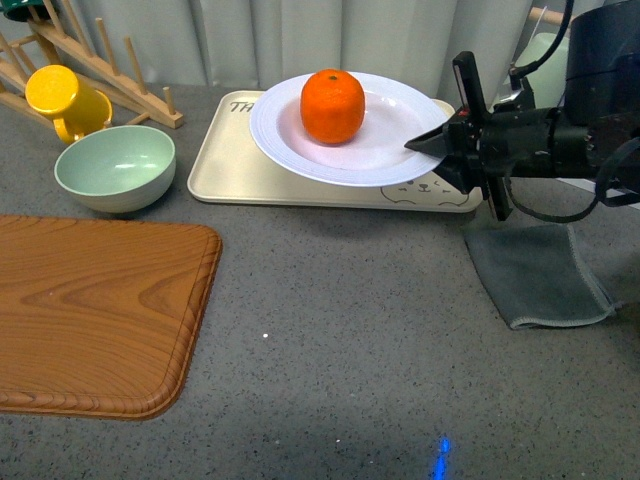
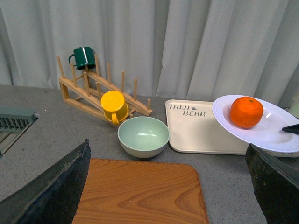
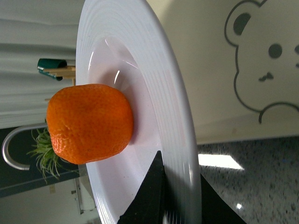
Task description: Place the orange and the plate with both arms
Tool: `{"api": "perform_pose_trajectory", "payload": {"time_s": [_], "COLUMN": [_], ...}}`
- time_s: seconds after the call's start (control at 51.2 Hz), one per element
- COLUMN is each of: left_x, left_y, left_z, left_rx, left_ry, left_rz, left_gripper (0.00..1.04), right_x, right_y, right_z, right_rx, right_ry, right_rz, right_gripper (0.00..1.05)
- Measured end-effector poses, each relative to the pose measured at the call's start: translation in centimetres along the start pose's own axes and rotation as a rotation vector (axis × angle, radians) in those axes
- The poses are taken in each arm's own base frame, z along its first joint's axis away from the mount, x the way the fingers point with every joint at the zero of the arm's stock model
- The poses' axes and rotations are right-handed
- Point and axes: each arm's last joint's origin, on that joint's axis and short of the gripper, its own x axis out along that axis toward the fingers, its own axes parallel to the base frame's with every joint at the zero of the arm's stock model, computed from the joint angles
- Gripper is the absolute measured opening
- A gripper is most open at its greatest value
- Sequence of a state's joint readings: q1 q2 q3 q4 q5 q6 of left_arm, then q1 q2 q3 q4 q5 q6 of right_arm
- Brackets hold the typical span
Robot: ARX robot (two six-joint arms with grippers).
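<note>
The orange (image 1: 332, 105) sits in the pale plate (image 1: 380, 145), which is held over the beige bear tray (image 1: 225, 160). My right gripper (image 1: 440, 142) is shut on the plate's right rim, one finger above it and one below. In the right wrist view the orange (image 3: 88, 122) rests in the plate (image 3: 159, 93) and the dark fingers (image 3: 152, 191) pinch the rim. In the left wrist view the orange (image 2: 246, 112) and plate (image 2: 271, 133) show at the right. My left gripper (image 2: 168, 186) is open and empty above the wooden board (image 2: 140, 191). The left arm is out of the front view.
A mint-green bowl (image 1: 115, 167) and a yellow mug (image 1: 62, 98) on a wooden rack (image 1: 110, 70) stand at the back left. A wooden cutting board (image 1: 95, 310) lies front left. A grey cloth (image 1: 535, 275) lies under my right arm.
</note>
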State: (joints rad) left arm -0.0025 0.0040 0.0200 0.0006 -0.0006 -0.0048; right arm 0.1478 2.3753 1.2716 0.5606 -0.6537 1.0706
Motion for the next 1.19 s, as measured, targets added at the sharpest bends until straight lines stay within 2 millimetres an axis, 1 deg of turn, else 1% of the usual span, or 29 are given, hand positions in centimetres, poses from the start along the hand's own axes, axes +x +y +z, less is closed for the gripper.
{"api": "perform_pose_trajectory", "payload": {"time_s": [0.078,0.215,0.351,0.449,0.683,0.801,0.859,0.918,0.957,1.015,1.035,1.074,1.094,1.133,1.191], "left_x": [0.0,0.0,0.0,0.0,0.0,0.0,0.0,0.0,0.0,0.0,0.0,0.0,0.0,0.0,0.0], "left_y": [0.0,0.0,0.0,0.0,0.0,0.0,0.0,0.0,0.0,0.0,0.0,0.0,0.0,0.0,0.0], "left_z": [0.0,0.0,0.0,0.0,0.0,0.0,0.0,0.0,0.0,0.0,0.0,0.0,0.0,0.0,0.0], "left_rx": [0.0,0.0,0.0,0.0,0.0,0.0,0.0,0.0,0.0,0.0,0.0,0.0,0.0,0.0,0.0], "left_ry": [0.0,0.0,0.0,0.0,0.0,0.0,0.0,0.0,0.0,0.0,0.0,0.0,0.0,0.0,0.0], "left_rz": [0.0,0.0,0.0,0.0,0.0,0.0,0.0,0.0,0.0,0.0,0.0,0.0,0.0,0.0,0.0], "left_gripper": [0.98,0.98,0.98,0.98,0.98,0.98,0.98,0.98,0.98,0.98,0.98,0.98,0.98,0.98,0.98], "right_x": [1.6,3.9,6.5,7.9,9.1,9.2,9.2,8.9,8.5,8.0,7.6,7.0,6.5,5.7,4.9], "right_y": [-0.2,-0.4,0.2,0.5,0.4,0.5,0.3,0.3,0.3,0.4,0.5,0.8,1.2,1.9,2.6], "right_z": [0.7,1.4,2.4,2.7,3.0,3.0,2.9,2.6,2.5,2.2,2.2,2.1,2.1,2.2,2.1], "right_rx": [0.015,0.026,0.035,0.048,0.052,0.042,0.044,0.042,0.044,0.045,0.044,0.038,0.034,0.028,0.021], "right_ry": [0.007,0.018,0.014,0.003,-0.014,-0.036,-0.031,-0.025,-0.022,-0.02,-0.024,-0.031,-0.041,-0.054,-0.062], "right_rz": [-0.018,-0.03,-0.068,-0.105,-0.205,-0.222,-0.221,-0.215,-0.218,-0.216,-0.21,-0.203,-0.196,-0.174,-0.155], "right_gripper": [0.04,0.04,0.04,0.04,0.04,0.21,0.29,0.41,0.5,0.6,0.66,0.73,0.78,0.85,0.92]}}
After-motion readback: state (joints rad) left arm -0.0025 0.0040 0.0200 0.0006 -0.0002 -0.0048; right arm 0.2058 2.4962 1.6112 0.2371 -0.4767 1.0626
